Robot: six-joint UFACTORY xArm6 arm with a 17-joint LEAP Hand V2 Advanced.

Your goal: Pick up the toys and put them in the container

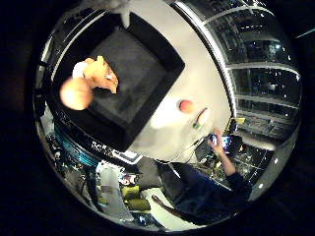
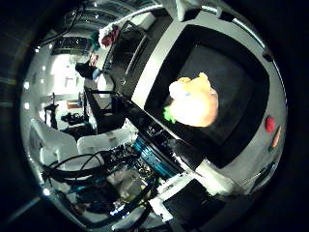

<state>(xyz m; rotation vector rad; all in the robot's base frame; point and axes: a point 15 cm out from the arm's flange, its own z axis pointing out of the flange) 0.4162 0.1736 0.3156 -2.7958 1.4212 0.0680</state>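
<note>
While the palm looks down from above, a black bin sits on a white table; its floor is dark and flat, its walls are low and square, and one corner points toward the table's middle. An orange plush toy shows against the bin's floor, large and close to the palm; in the thumb-side view it covers much of the bin's middle, with a small green tuft at one edge; in the little-finger-side view it lies over the bin's wall nearest the table edge, a separate round orange toy showing beside it, within the bin's outline. Whether the plush rests on the bin floor or hangs above it cannot be told. A white piece of the hand reaches in at the view's edge, above the bin's far rim; how the fingers stand, released or clenched, cannot be told, and no finger is seen touching the plush. Outside the bin, on the bare table, a small red ball lies just beside the bin's corner; a carrot-like toy, pale orange with a green end, lies near the ball, further from the bin, by the table's edge; both are apart from the bin and well apart from the plush.
</note>
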